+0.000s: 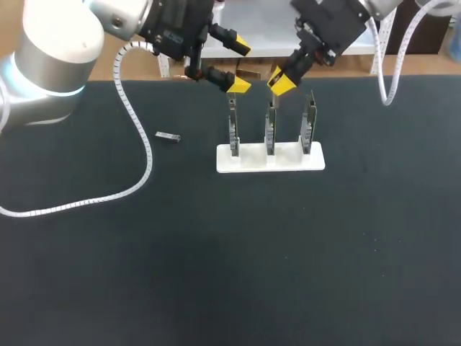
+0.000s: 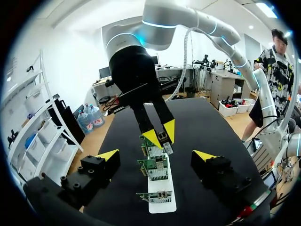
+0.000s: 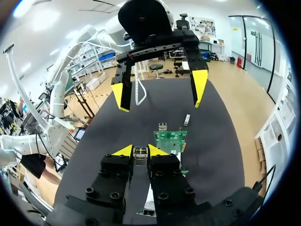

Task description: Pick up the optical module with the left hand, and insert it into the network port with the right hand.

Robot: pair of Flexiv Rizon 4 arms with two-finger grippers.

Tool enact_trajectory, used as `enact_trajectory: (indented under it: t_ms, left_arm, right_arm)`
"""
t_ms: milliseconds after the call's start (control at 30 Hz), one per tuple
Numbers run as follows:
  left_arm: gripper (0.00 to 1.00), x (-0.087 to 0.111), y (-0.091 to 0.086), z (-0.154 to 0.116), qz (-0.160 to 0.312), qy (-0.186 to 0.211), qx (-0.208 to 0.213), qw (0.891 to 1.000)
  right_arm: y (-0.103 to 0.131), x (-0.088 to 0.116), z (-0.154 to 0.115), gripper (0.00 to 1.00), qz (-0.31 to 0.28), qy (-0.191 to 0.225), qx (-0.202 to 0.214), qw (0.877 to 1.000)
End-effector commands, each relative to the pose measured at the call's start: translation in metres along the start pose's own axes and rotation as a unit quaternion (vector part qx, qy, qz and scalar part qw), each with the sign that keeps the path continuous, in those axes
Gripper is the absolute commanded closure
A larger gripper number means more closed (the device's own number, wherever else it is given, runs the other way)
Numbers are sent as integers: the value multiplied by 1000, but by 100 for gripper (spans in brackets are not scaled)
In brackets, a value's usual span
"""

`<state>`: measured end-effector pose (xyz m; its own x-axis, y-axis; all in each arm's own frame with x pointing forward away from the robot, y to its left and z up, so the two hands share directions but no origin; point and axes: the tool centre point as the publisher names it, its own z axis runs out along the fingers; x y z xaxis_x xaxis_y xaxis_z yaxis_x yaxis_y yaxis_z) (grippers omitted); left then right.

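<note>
My right claw (image 1: 281,81) is clamped on the small silver metal optical module (image 3: 139,152), one yellow tip on each side. The module's long axis runs along my fingers and pokes out past the tips. My left claw (image 1: 239,66) hangs spread wide and empty just beside it, near the table's far edge, so I judge the pick-up and hand-over done and the insertion the step in hand.

What matters now is how the module lies to the port. The white rectangular base (image 1: 245,162) sits towards the table's far edge and carries three upright green circuit cards in a row. From above, my right claw hovers near the top of the middle green card (image 1: 270,130), apart from it. Along my right fingers, the silver cage of the network port (image 3: 163,126) lies ahead of the module and a little to one side, at the card's upper edge. I would need to bring the module's axis into line with the cage mouth before pushing. I cannot tell from here exactly which way that mouth faces.

My right arm is plainly the nearer one to the port. A second small silver module (image 1: 168,136) lies flat on the table, well apart from the base on my left arm's side.
</note>
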<state>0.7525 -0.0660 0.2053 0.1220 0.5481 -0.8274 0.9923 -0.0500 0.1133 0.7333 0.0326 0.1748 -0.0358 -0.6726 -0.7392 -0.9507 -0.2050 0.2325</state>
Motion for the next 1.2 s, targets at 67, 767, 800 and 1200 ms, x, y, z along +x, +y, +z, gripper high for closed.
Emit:
enact_trajectory:
  t_ms: [67, 767, 800, 1200]
  left_arm:
    - [0, -1, 2, 0, -2, 3, 2, 1000]
    - [0, -1, 2, 0, -2, 3, 2, 1000]
    - [0, -1, 2, 0, -2, 3, 2, 1000]
    - [0, -1, 2, 0, -2, 3, 2, 1000]
  right_arm:
    - [-1, 2, 1, 100, 4, -3, -3, 1000]
    - [-7, 6, 4, 100, 13, -5, -12, 1000]
    - [-7, 6, 3, 100, 13, -5, -10, 1000]
    - [-16, 4, 0, 100, 3, 3, -14, 1000]
